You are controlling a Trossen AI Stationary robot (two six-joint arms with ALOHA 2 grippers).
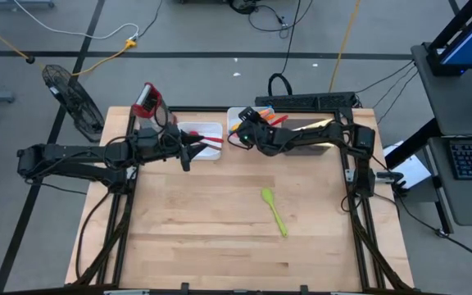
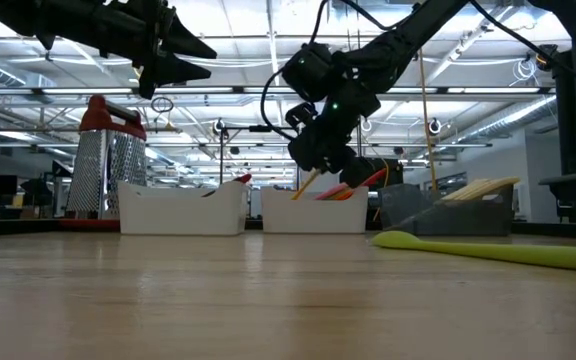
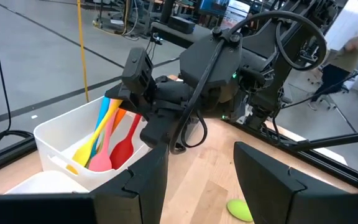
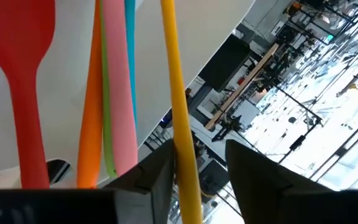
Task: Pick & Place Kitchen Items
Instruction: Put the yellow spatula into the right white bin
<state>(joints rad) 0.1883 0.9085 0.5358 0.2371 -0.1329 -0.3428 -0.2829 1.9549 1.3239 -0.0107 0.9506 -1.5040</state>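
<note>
My left gripper (image 1: 193, 148) hangs over the left white tray (image 1: 206, 131), fingers apart, carrying nothing. My right gripper (image 1: 238, 136) sits at the right white tray (image 3: 58, 134), jaws parted around the yellow spatula (image 4: 178, 112), which stands among the red, orange and pink utensils. I'd judge this a release: open fully, lift straight up, avoid dragging the handle. The green spoon (image 1: 274, 211) lies on the table, well clear of that tray.
</note>
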